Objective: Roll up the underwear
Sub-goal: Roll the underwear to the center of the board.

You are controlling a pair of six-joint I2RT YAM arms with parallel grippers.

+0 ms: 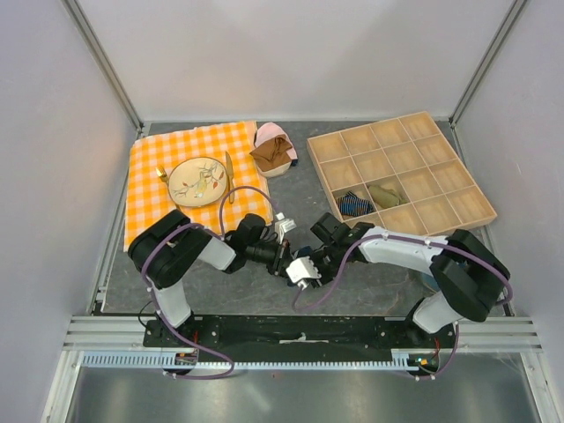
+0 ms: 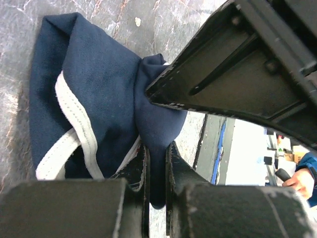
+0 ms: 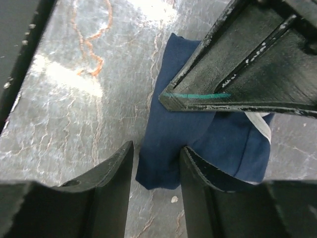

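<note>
Underwear (image 2: 94, 89): one piece, navy, with pale trim (image 2: 74, 116).

Location: on the table (image 3: 74, 99), between the two grippers, which meet tip to tip over it. In the top view they hide it almost wholly.

Left gripper (image 2: 157, 151): jaws together, clamped on a fold of the navy cloth that runs back between the fingers. The bulk of the garment lies beyond the tips and off to one side.

Right gripper (image 3: 157, 148): jaws apart, straddling one end of the bundle. The cloth touches one finger, and a gap shows at the other. Nothing gripped.

Condition: bunched into a thick, loose wad several layers deep, not flat. The trim is exposed and curls free along one side.

Progress, as judged: rolling begun, roughly midway.
- Done: garment gathered and doubled over.
- Left to do: wind the loose side in, tighten, tuck the trim, and set down a roll that holds its shape.
</note>
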